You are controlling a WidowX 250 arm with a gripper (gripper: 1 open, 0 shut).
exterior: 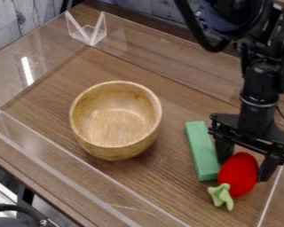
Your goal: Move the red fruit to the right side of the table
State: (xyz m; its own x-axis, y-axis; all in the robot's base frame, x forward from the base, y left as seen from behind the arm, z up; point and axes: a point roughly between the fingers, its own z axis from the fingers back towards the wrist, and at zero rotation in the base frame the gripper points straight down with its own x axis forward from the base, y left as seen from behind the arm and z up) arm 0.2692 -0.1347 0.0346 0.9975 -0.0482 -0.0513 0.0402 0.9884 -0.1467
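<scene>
Basically the hand (250,156) points straight down with its jaws spread wide, one black finger on either side of the red fruit (240,172), and it grips nothing; the fruit lies on the table (132,182) between and just below the fingertips. Whether a fingertip touches the fruit I can't tell. The fruit sits tipped on its side, green leafy cap (223,194) pointing toward the front edge, near the right end of the table and close to the clear acrylic wall (279,208). Judging by looks it is a small hollow plastic toy: light, stiff, smooth and a bit slippery, rounded so it may roll if nudged, not fragile. Best hold is probably across the widest red part of the body, not the thin cap, which looks floppy and would give little grip. Just beside it on the left lies the green block (202,150), near but apart as far as I can see, so a low finger could knock it. Further left stands the wooden bowl (114,119), empty, well apart from the fruit.
</scene>
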